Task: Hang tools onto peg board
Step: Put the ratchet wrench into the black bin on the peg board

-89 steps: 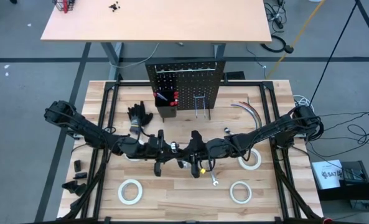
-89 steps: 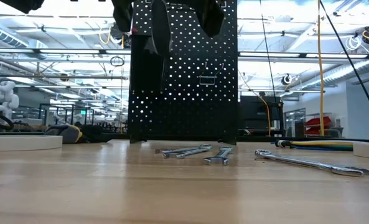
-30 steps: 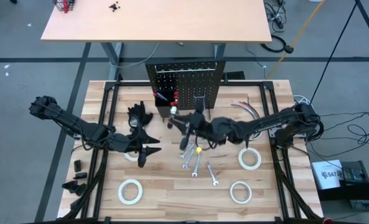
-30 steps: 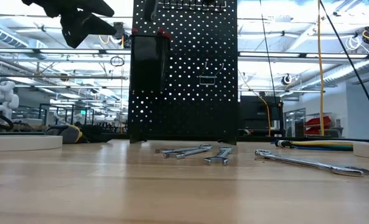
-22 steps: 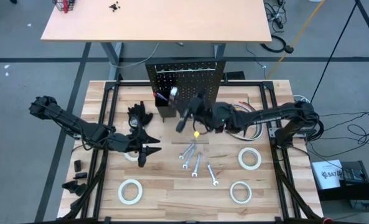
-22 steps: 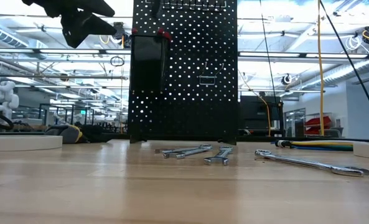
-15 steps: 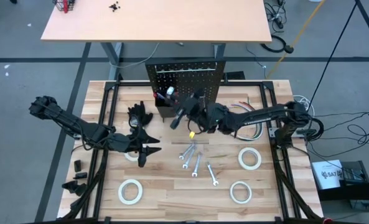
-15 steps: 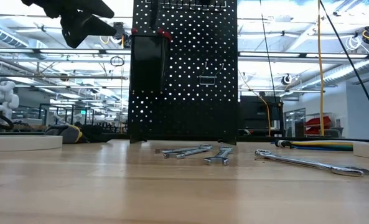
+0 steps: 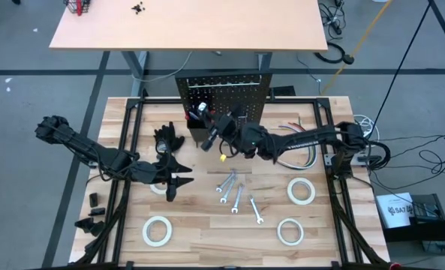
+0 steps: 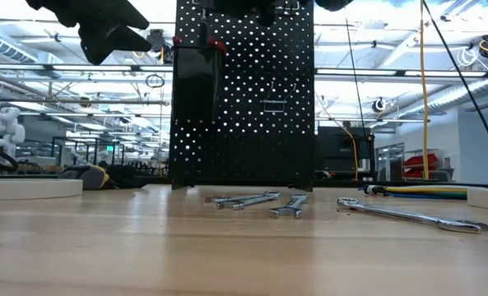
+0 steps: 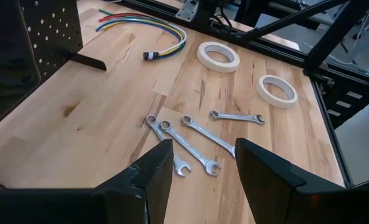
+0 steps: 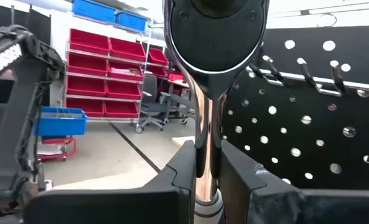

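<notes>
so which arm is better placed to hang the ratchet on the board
Right. Its gripper already clamps the ratchet beside the peg board. The left gripper is open and empty, away from the board.

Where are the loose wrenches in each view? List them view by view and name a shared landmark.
High view: wrenches at mid-table, in front of the peg board.
Low view: flat on the table at centre, before the board.
Left wrist view: centre, beyond the fingers.
Right wrist view: not in it; the ratchet fills it.
Shared landmark: the peg board.
</notes>
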Motion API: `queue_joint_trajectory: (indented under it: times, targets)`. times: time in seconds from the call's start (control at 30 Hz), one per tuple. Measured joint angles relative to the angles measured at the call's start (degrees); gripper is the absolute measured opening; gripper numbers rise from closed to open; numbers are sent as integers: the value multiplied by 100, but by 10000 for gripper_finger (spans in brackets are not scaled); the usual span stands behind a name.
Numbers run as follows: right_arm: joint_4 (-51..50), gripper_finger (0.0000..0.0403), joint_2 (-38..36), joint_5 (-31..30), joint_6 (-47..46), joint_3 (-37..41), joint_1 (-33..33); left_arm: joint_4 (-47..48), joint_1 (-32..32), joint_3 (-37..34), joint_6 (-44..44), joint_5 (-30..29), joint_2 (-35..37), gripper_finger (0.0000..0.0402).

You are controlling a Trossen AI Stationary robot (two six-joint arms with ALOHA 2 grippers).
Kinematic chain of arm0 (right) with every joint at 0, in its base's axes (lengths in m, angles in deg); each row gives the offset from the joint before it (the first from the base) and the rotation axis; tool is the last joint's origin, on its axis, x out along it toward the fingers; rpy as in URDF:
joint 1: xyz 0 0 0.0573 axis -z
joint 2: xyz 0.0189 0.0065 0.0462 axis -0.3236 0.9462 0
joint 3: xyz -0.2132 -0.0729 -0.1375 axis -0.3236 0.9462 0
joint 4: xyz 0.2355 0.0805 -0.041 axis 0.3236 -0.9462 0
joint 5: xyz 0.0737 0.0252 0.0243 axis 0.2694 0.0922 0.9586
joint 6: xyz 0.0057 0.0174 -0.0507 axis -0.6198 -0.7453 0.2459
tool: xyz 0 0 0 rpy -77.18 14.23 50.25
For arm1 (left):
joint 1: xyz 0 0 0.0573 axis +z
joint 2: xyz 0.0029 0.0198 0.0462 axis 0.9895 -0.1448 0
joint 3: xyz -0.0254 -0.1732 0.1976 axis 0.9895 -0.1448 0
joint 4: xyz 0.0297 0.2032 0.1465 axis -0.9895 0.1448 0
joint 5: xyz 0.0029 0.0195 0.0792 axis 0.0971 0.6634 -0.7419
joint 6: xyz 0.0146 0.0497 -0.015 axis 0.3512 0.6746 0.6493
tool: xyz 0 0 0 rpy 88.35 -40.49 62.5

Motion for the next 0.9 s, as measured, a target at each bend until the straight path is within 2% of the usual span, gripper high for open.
queue_joint_trajectory:
  times: [0.27, 0.6, 0.9]
  targets:
    - [-669, 38, -7, 169, -370, 0, 93, -9, 0, 0, 103, 2, 0, 176]
    - [-877, 154, -22, 135, -758, 0, 100, -9, 0, 0, 105, 4, 0, 176]
    - [-900, 209, -32, 165, -757, 0, 89, -9, 0, 0, 104, 6, 0, 176]
